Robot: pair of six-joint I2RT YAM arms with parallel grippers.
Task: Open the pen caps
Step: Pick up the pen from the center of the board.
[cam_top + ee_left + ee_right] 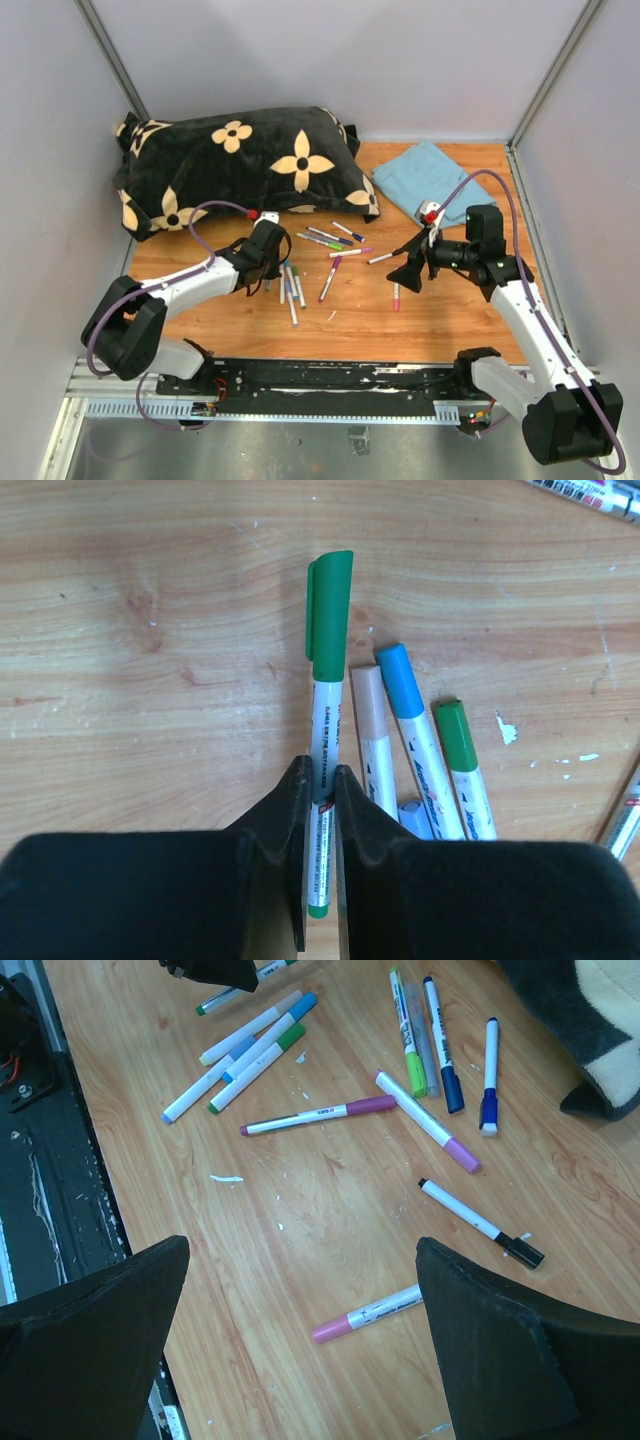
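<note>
**A:** What does the room look like?

**B:** Plain grey walls close in on three sides of a warm orange-brown wooden desk. Its grain is scuffed and flecked with white specks.

**A:** What's the biggest thing on it?

**B:** A plump black fabric pillow with cream flower shapes lies along the far left. A folded light-blue cloth sits near it at the far right.

**A:** And the arms?

**B:** The left tool is pressed together on the slim white plastic barrel of a marker pen, pinching it low down, with the cap pointing away. The right tool hangs above the desk, its fingers spread wide with nothing between them.

**A:** Where are the pen caps?

**B:** The pen caps lie scattered mid-desk between the two arms, in front of the pillow. Those I can make out sit on their pens.

**A:** How do they look?

**B:** They're short plastic cylinders. The pinched pen wears a long green cap with a clip. Just beside it are a bright blue cap and a shorter green cap. Under the right tool lie a pale pink cap and a small black cap, well apart.
</note>
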